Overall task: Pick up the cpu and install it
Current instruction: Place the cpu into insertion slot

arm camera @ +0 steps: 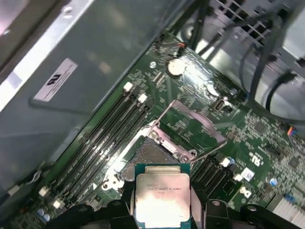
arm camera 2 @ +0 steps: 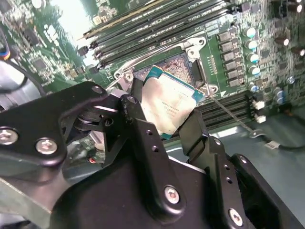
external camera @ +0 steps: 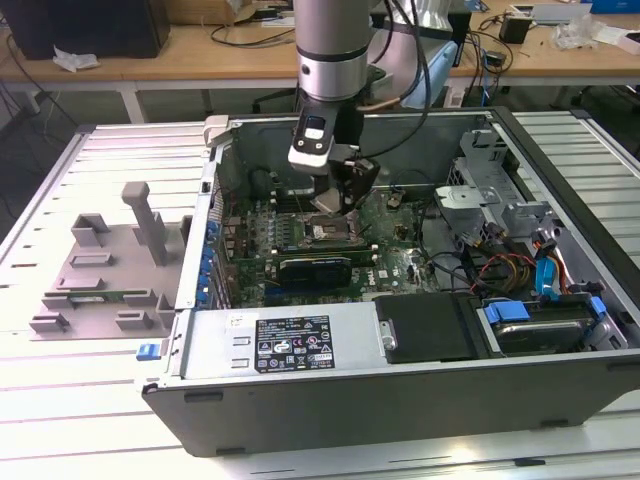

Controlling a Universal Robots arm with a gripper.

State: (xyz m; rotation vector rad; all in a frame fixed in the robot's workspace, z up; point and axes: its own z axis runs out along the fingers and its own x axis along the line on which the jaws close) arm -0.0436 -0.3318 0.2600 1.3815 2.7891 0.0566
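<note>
Black fingers of our tool clamp the cpu by two opposite edges, face up. We judge it hovering just above the open socket, offset toward one edge, not yet seated.

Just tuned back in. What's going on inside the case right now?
The robot arm reaches into the open grey desktop computer case. Its black claw is shut on the small flat square cpu with a silver-grey top and greenish rim, one finger on each of two opposite edges. The chip hangs close over the open metal-edged socket on the green motherboard and is not yet seated.
</note>
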